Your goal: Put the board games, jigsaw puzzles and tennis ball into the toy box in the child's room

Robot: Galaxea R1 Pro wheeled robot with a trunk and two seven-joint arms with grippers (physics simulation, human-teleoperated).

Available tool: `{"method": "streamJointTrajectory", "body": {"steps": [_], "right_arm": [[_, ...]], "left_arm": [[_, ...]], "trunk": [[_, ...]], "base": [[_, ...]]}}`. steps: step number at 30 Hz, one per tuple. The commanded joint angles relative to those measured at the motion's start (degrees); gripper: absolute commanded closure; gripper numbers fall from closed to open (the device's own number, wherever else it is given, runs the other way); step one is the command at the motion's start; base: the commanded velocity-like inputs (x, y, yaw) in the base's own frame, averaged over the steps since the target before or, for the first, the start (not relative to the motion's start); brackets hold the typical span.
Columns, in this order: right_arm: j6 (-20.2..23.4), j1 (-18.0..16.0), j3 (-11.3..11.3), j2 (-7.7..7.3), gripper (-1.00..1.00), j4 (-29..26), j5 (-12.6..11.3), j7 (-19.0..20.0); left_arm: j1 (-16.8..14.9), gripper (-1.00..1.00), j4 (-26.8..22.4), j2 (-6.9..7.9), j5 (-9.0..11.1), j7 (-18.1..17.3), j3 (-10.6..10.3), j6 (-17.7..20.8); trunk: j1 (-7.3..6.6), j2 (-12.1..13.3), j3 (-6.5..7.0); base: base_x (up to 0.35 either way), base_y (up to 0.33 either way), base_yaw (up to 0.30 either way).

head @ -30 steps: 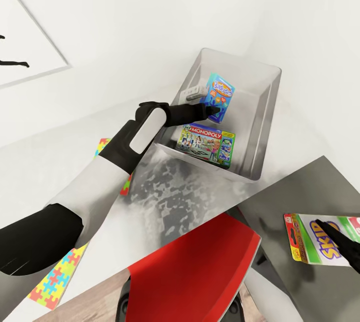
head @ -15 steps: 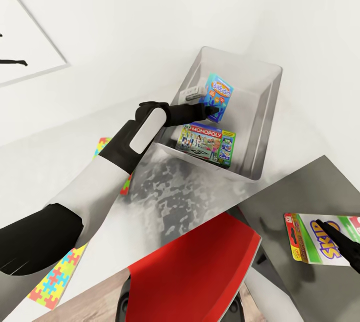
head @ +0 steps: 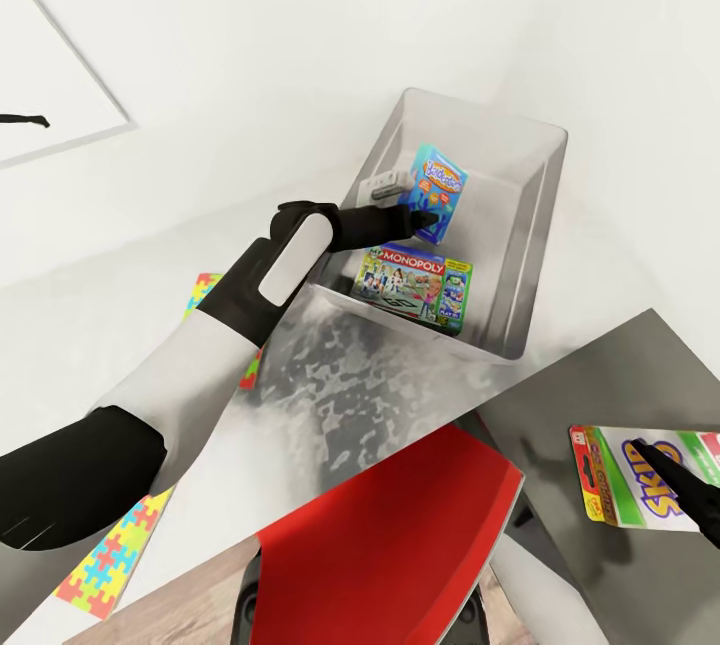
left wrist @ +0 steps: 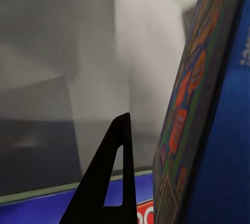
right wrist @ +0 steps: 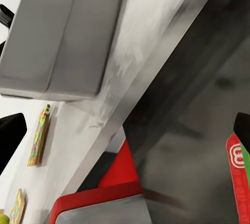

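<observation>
1. Left gripper [head: 425,221] reaches over the near-left wall of the toy box [head: 530,255], tips at the lower edge of the blue board game [head: 433,181], which stands tilted inside the bin, leaning toward its far end
2. Left wrist view: the blue game's edge [left wrist: 208,109] runs up just beside one dark finger [left wrist: 107,182]; second finger hidden, so I cannot tell whether the jaws are clamped on the box or just released
3. Monopoly board game [head: 415,287] already in the bin, at the near end, printed face up, long axis across the bin
4. SKIP-BO board game [head: 640,475] lies flat on the dark grey wing of the table [head: 600,385], well apart from the bin, long axis running toward the frame's right edge
5. Right gripper [head: 675,485] is over the SKIP-BO box with a dark finger across its print; cannot tell if it grips
6. Key relation: SKIP-BO sits directly under the right jaws, far from the left arm, so the right arm is the one for it; the bin lies up and to the left of it
7. Two jigsaw puzzles [head: 105,560] and [head: 205,293] lie flat on the light tabletop by the left arm, still outside the bin
8. Red chair [head: 390,545] sits between the robot and the table
9. Judgement: two games in, one game, the puzzles and the tennis ball left
</observation>
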Motion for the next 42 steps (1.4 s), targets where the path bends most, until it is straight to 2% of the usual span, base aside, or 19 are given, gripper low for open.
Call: {"method": "streamJointTrajectory", "body": {"steps": [1,13,14,25,32,42], "right_arm": [[0.6,-0.03,-0.04,0.0,-1.0,-0.01,0.0,0.2],[0.52,-0.03,-0.11,0.0,-1.0,-0.01,0.0,0.2],[0.51,-0.03,-0.12,0.0,-1.0,-0.01,0.0,0.2],[0.42,-0.03,-0.13,0.0,-1.0,-0.01,0.0,0.2],[0.33,-0.03,-0.13,0.0,-1.0,0.02,0.0,0.2],[0.24,-0.03,-0.22,0.0,-1.0,0.04,0.0,0.2]], "left_arm": [[-0.04,1.0,-0.02,0.0,0.33,0.21,-0.01,0.19],[-0.04,1.0,-1.18,0.0,0.28,0.21,-0.01,0.28],[-0.04,-1.0,-1.22,0.0,0.28,0.21,-0.01,0.28],[-0.04,-1.0,-2.52,0.0,0.24,0.22,-0.01,0.1],[-0.04,-1.0,-2.71,0.0,0.31,2.44,-0.01,0.17],[-0.04,-1.0,-3.37,0.0,0.33,2.75,-0.01,0.46]], "trunk": [[0.01,-0.05,-0.04],[0.01,-0.05,-0.04],[0.01,-0.05,-0.04],[0.01,-0.05,-0.04],[0.01,-0.05,-0.04],[0.01,-0.05,-0.04]], "base": [[0.0,0.0,0.0],[0.0,0.0,0.0],[0.0,0.0,0.0],[0.0,0.0,0.0],[0.0,0.0,0.0],[0.0,0.0,0.0]]}}
